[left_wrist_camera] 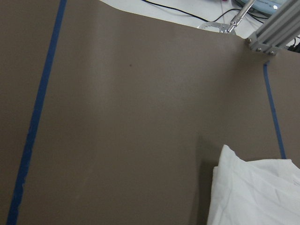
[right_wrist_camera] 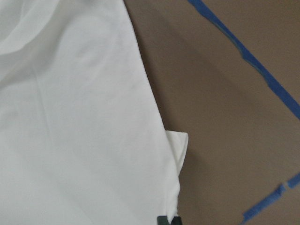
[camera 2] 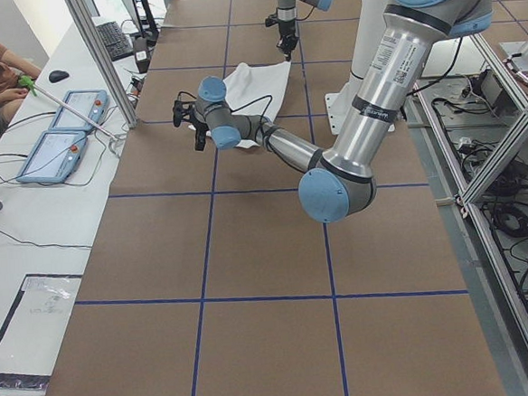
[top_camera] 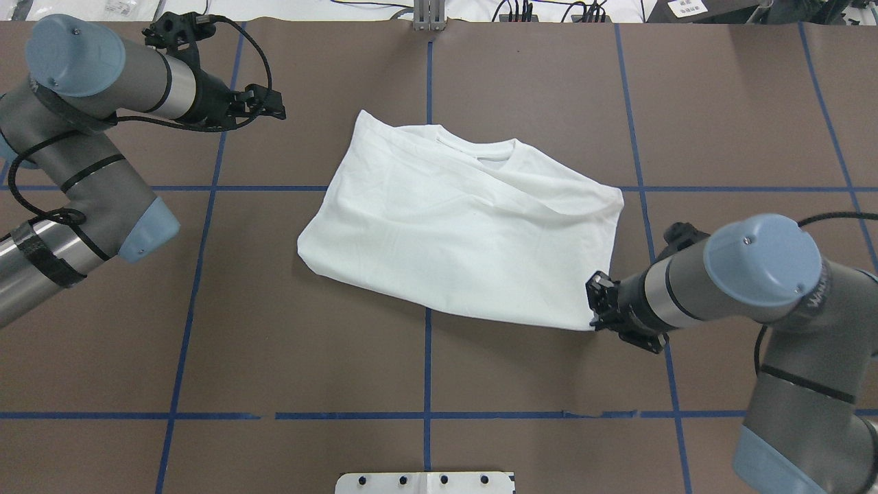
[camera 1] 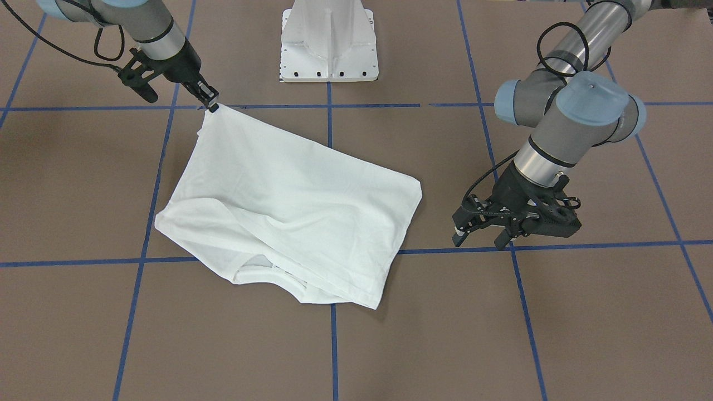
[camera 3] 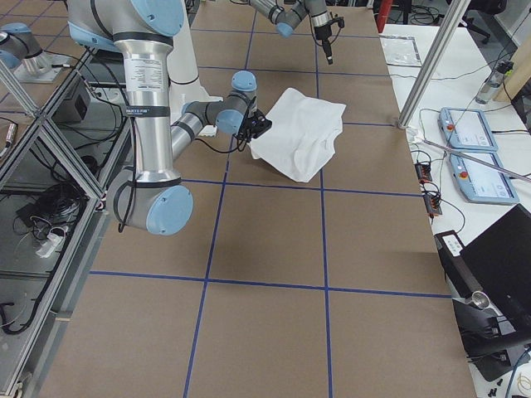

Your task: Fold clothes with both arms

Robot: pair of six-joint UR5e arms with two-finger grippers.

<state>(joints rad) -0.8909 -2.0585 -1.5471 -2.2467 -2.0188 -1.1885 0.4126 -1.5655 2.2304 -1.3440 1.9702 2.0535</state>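
My right gripper (camera 1: 211,104) has its jaws pressed together on one corner of the white T-shirt (camera 1: 289,206), on the side nearest my base. My left gripper (camera 1: 480,240) has its jaws spread, grips nothing, and is well apart from the cloth. The shirt lies folded at the middle of the brown table (camera 1: 557,334), with its collar (top_camera: 477,145) on the far side.
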